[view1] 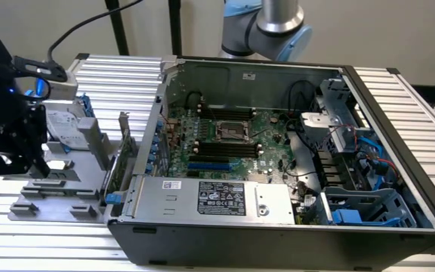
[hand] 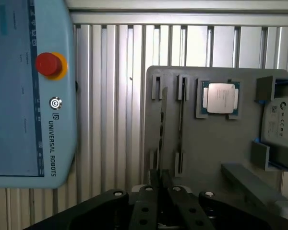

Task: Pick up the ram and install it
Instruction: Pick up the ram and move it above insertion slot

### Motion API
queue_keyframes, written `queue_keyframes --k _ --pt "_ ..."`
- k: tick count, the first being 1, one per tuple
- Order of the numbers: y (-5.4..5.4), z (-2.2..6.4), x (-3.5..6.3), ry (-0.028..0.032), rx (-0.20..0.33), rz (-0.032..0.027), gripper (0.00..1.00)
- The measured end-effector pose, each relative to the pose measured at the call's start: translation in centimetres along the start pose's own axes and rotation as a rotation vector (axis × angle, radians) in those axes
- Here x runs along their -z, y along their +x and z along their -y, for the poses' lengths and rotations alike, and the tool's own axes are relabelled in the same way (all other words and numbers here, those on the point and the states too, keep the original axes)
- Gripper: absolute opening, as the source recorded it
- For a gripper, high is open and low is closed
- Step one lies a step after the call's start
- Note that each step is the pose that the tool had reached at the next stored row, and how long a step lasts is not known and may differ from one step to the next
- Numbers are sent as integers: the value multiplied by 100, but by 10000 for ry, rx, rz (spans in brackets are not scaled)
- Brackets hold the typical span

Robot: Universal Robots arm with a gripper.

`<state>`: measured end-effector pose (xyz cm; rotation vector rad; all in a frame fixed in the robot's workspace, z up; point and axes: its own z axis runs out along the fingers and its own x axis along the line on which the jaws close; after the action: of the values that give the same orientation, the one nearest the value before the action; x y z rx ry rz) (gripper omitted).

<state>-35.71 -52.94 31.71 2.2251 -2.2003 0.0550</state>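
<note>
The ram (hand: 163,129) is a thin green stick seen edge-on, held above the grey parts holder (hand: 216,143). My gripper (hand: 161,179) has its black fingers closed tight together on the stick's near end. A second similar stick (hand: 181,124) stands in the neighbouring slot. At the exterior view's left, the gripper (view1: 9,161) hangs over the same holder (view1: 59,192), well apart from the open computer case (view1: 278,226). Black memory slots (view1: 225,148) lie on the motherboard inside the case.
A processor chip (hand: 221,98) and a hard drive in a blue frame (hand: 281,122) sit on the holder. A teach pendant (hand: 29,86) lies beside it on the ribbed table. An upright expansion card (view1: 123,153) stands between the holder and the case wall.
</note>
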Motion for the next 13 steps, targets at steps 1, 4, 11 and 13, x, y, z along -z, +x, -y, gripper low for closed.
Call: queue_keyframes --k 1,4,11,13 --pt "2 37 46 0 2 4 14" --pt "8 149 181 0 3 26 14" --pt "21 418 475 1 8 88 14" --pt "24 494 558 1 11 103 14"
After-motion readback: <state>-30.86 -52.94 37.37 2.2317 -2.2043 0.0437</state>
